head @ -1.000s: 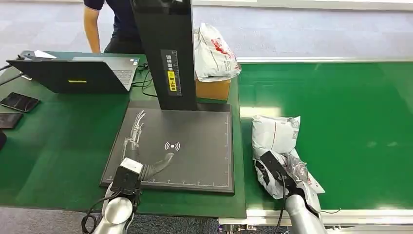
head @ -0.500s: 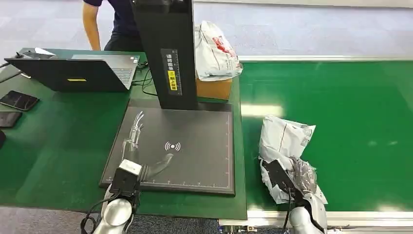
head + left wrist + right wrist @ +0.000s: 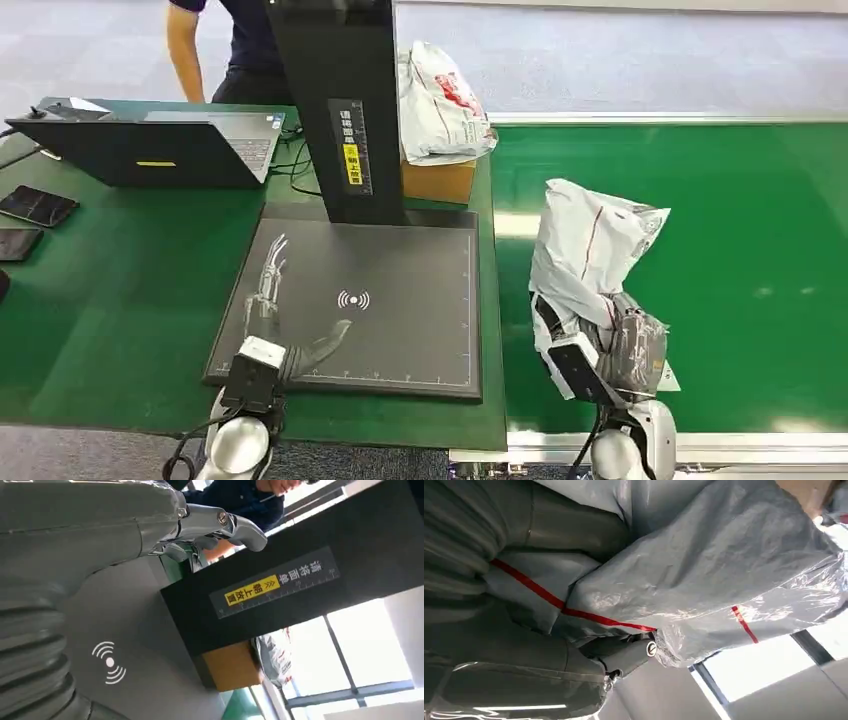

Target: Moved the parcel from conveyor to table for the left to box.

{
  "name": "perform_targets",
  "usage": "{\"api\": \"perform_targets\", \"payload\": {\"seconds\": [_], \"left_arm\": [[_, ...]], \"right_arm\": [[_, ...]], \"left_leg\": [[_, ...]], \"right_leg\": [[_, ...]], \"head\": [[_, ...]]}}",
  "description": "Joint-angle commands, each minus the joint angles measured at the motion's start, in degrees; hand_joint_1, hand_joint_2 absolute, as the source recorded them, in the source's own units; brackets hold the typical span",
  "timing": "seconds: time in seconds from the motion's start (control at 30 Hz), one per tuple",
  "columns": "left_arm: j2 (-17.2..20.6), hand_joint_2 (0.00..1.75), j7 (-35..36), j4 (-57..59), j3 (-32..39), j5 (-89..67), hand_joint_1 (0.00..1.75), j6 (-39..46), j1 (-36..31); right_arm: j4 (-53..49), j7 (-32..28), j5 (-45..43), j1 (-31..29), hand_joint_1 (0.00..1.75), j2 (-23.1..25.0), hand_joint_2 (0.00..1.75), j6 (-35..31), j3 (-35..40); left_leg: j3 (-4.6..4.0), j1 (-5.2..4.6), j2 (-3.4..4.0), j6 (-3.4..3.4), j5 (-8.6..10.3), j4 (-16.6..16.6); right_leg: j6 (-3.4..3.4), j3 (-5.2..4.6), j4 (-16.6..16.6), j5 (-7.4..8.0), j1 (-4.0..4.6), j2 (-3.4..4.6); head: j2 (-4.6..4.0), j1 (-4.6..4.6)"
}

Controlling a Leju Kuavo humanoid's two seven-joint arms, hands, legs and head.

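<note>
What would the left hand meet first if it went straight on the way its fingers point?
Most likely the black upright column at the far end of the scanner pad; the left hand lies open on it, though depth is uncertain.

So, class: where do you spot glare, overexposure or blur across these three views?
Head view: a pale glare patch on the green conveyor belt. Left wrist view: the windows are blown out white, and the orange cardboard box looks soft. Right wrist view: shiny highlights on the crinkled grey plastic parcel, with bright sky behind.

Right hand (image 3: pixel 612 345) raised, fingers clenched; left hand (image 3: pixel 285 330) flat, fingers spread.
</note>
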Motion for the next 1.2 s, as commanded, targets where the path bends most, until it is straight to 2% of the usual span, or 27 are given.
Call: {"api": "perform_targets", "payload": {"seconds": [0.03, 0.07, 0.2, 0.27, 0.33, 0.67, 0.83, 0.87, 0.97, 1.0, 1.1, 1.17, 1.2], "left_arm": [[2.2, 1.75, -0.7, -1.0, -0.2, 0.1, 0.0, 2.5, 2.7], [1.5, 1.75, -1.0, -1.5, 0.6, -0.1, 0.0, 3.7, 3.1], [1.3, 1.75, -0.4, -3.9, 1.5, -1.0, 0.0, 3.4, 3.8], [1.4, 1.75, -0.4, -3.3, 1.5, -1.0, 0.0, 3.6, 3.3], [1.9, 1.75, -0.4, -2.1, 1.0, -1.0, 0.0, 3.7, 2.4], [2.0, 1.75, -0.5, -1.7, 0.8, -0.9, 0.0, 3.9, 2.3], [2.0, 1.75, -0.5, -1.7, 0.8, -0.9, 0.0, 3.9, 2.3], [2.0, 1.75, -0.5, -1.7, 0.8, -0.9, 0.0, 3.9, 2.3], [2.0, 1.75, -0.5, -1.7, 0.8, -0.9, 0.0, 3.9, 2.3], [1.7, 1.75, -0.3, -4.0, 1.0, -1.3, 0.0, 5.6, 4.8], [2.9, 1.75, -0.1, -6.2, -0.3, -1.7, 0.0, 7.0, 7.8], [3.8, 1.75, -0.3, -5.3, -1.1, -1.4, 0.0, 8.1, 7.8], [4.3, 1.75, -1.1, -4.9, -1.9, -0.6, 0.0, 8.6, 7.5]], "right_arm": [[-5.4, -1.1, 0.0, -0.1, 1.33, -1.0, 1.75, -3.0, 10.3], [-5.0, -4.7, -0.8, -1.3, 1.29, -2.6, 1.75, 0.6, 13.9], [2.9, -4.7, 0.0, -8.0, 1.27, -1.7, 1.75, 3.9, 22.0], [5.4, -5.0, -0.7, -9.9, 1.33, -1.5, 1.75, 5.5, 24.0], [8.3, -5.3, -1.2, -11.9, 1.29, -1.4, 1.75, 7.7, 26.1], [9.4, -5.4, -1.2, -12.6, 1.29, -1.1, 1.75, 8.0, 26.7], [9.4, -5.4, -1.2, -12.6, 1.29, -1.1, 1.75, 8.0, 26.7], [9.4, -5.4, -1.2, -12.6, 1.29, -1.1, 1.75, 8.0, 26.7], [9.4, -5.4, -1.2, -12.6, 1.29, -1.1, 1.75, 8.0, 26.7], [13.1, -7.0, -1.0, -16.0, 1.29, -1.6, 1.75, 13.3, 30.2], [22.5, -7.9, -1.8, -21.3, 1.29, 1.0, 1.75, 12.8, 31.4], [27.1, -9.5, -3.4, -23.4, 1.31, 1.0, 1.75, 12.9, 31.4], [32.7, -11.3, -6.2, -25.5, 1.27, 0.8, 1.75, 13.9, 31.0]], "left_leg": [[0.19, 0.02, 0.25, -0.14, -0.07, -0.1], [0.11, 0.01, 0.22, -0.1, -0.05, 0.0], [0.09, 0.04, 0.58, -0.13, -0.08, 0.0], [0.08, 0.07, 0.61, -0.13, -0.06, 0.0], [0.03, 0.06, 0.4, -0.11, -0.01, -0.1], [0.01, 0.04, 0.15, -0.09, 0.05, -0.1], [0.33, 0.09, 0.19, -0.24, 0.08, -0.3], [-0.04, 0.03, 0.1, -0.09, 0.05, 0.0], [0.07, 0.06, 0.14, -0.16, 0.05, -0.1], [-0.04, 0.03, 0.08, -0.1, 0.05, 0.0], [0.02, 0.01, 0.52, -0.11, -0.02, -0.1], [0.03, 0.03, 0.52, -0.13, -0.01, -0.1], [0.14, 0.04, 0.61, -0.16, -0.01, -0.1]], "right_leg": [[-0.11, 0.11, 0.0, -0.03, 0.02, 0.2], [-0.08, 0.02, 0.0, 0.0, 0.01, 0.19], [-0.11, -0.07, 0.0, 0.08, 0.05, 0.53], [-0.11, -0.07, 0.0, 0.12, 0.08, 0.57], [-0.09, -0.1, 0.0, 0.09, 0.07, 0.37], [-0.06, -0.03, 0.0, 0.04, 0.03, 0.12], [-0.19, 0.28, -0.2, 0.06, 0.09, 0.1], [-0.07, -0.07, 0.0, 0.02, 0.03, 0.06], [-0.12, 0.02, -0.1, 0.03, 0.07, 0.08], [-0.07, -0.08, 0.0, 0.02, 0.03, 0.05], [-0.07, -0.13, 0.0, 0.09, 0.01, 0.49], [-0.09, -0.11, 0.0, 0.1, 0.03, 0.52], [-0.12, -0.05, 0.0, 0.12, 0.04, 0.6]], "head": [[0.0, 0.0], [0.0, 0.0], [0.0, 0.0], [0.0, 0.0], [0.0, 0.0], [0.0, 0.0], [0.0, 0.0], [0.0, 0.0], [0.0, 0.0], [0.0, 0.0], [0.0, 0.0], [0.0, -0.02], [0.0, -0.02]]}}
